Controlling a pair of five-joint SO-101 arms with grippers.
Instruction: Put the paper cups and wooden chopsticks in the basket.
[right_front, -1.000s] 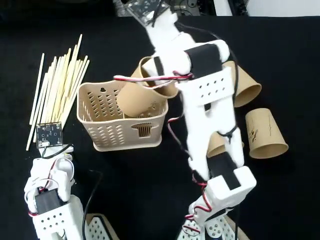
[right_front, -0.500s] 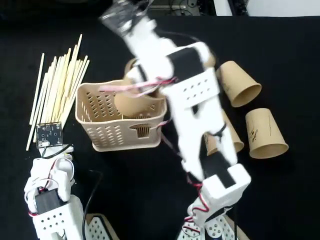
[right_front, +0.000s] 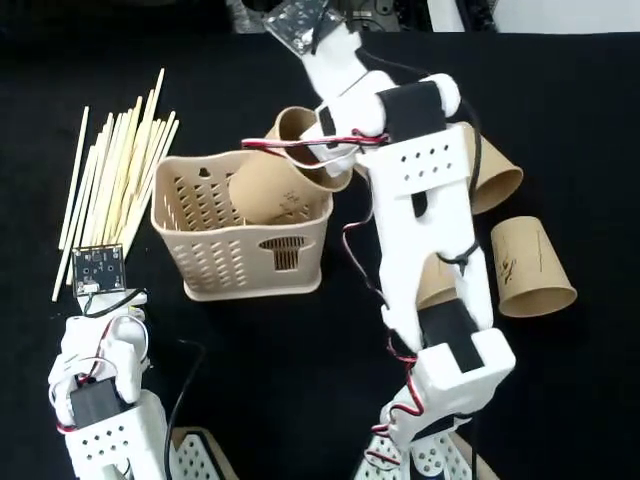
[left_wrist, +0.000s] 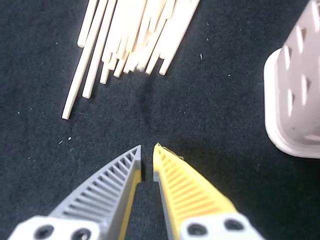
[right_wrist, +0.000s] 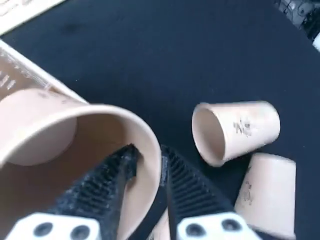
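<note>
High view, table with black cloth (right_front: 560, 90). Dark print on the sides of the loose paper cups, too small and blurred to read; a small dark patch on the basket's (right_front: 240, 240) front wall is a cut-out opening.

Right arm (right_front: 420, 200) stretches from the 6 o'clock edge up over the middle of the table. Held paper cup (right_front: 280, 180) lies tilted, base down inside the basket, mouth raised over the rim at the basket's 1 o'clock corner. Right wrist view: right gripper (right_wrist: 149, 150) pinches this cup's rim, one black finger (right_wrist: 107, 175) inside the mouth, the other outside, jaws drawn in to the thickness of the wall. Cup sits directly at the fingertips, no gap.

Loose cups, all on their sides, at about 3 o'clock from the basket:
- upper cup (right_front: 490, 170), partly behind the arm
- lower cup (right_front: 530, 265), well apart from the basket
- third cup (right_front: 440, 285), mostly hidden by the arm

Wooden chopsticks (right_front: 115, 180) lie in a loose bundle at 10 o'clock from the basket, just beside its wall, none inside.

Left arm (right_front: 95, 390) is at the 7 o'clock corner. Left wrist view: left gripper (left_wrist: 147, 148), grey and yellow fingers brought together with a thin slit between the tips, holds nothing. It points at bare cloth; chopstick ends at 12 o'clock from the tips, apart from them; a basket corner at 2 o'clock
</note>
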